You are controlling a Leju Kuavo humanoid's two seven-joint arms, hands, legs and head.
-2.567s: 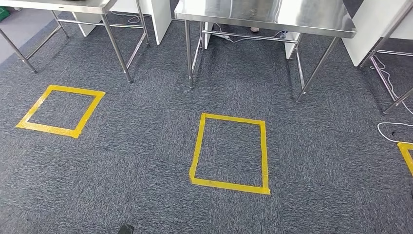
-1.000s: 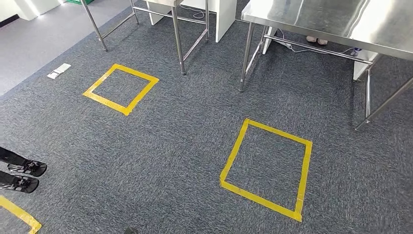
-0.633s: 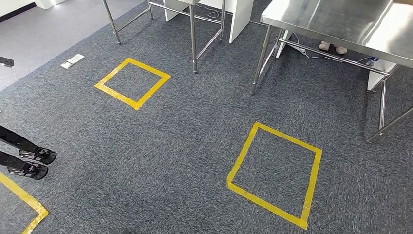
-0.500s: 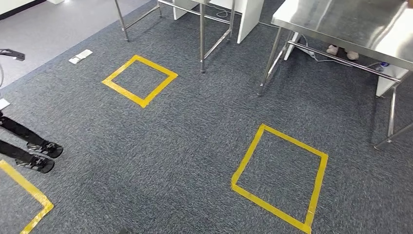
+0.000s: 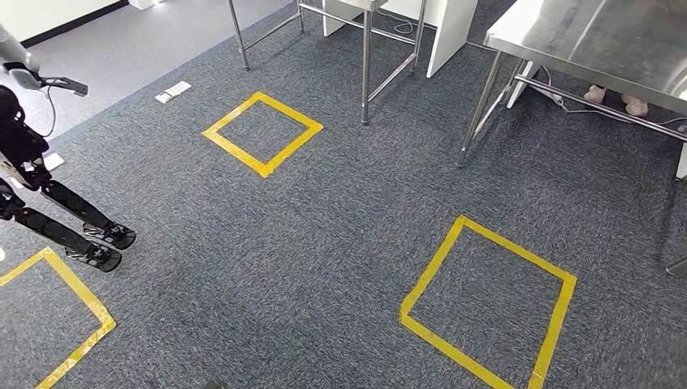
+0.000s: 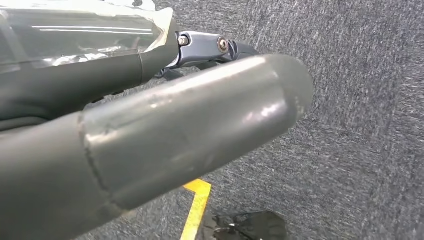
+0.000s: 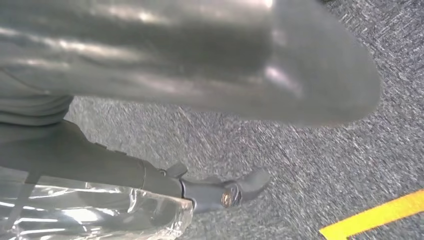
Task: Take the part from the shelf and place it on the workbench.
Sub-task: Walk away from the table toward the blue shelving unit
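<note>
A steel workbench point(image 5: 599, 40) stands at the far right, seen from above with its legs on the carpet. My left hand point(image 6: 150, 135) hangs over the grey carpet, its thick grey thumb apart from a straight dark finger point(image 6: 210, 47); a glossy clear film lies along that finger's base. My right hand point(image 7: 200, 65) hangs the same way, thumb wide of an outstretched dark finger point(image 7: 220, 192) with the same clear film beside it. Nothing sits between thumb and fingers on either hand.
Yellow tape squares mark the carpet: one far point(image 5: 263, 134), one near right point(image 5: 486, 304), one at the left edge point(image 5: 57, 316). Another legged robot point(image 5: 73, 219) stands at left. A second steel table's legs point(image 5: 366, 65) rise at the back. A person's feet point(image 5: 616, 97) show under the workbench.
The camera has swung left, so tables and tape squares slid right in the picture. The other robot at the left has come further into view.
</note>
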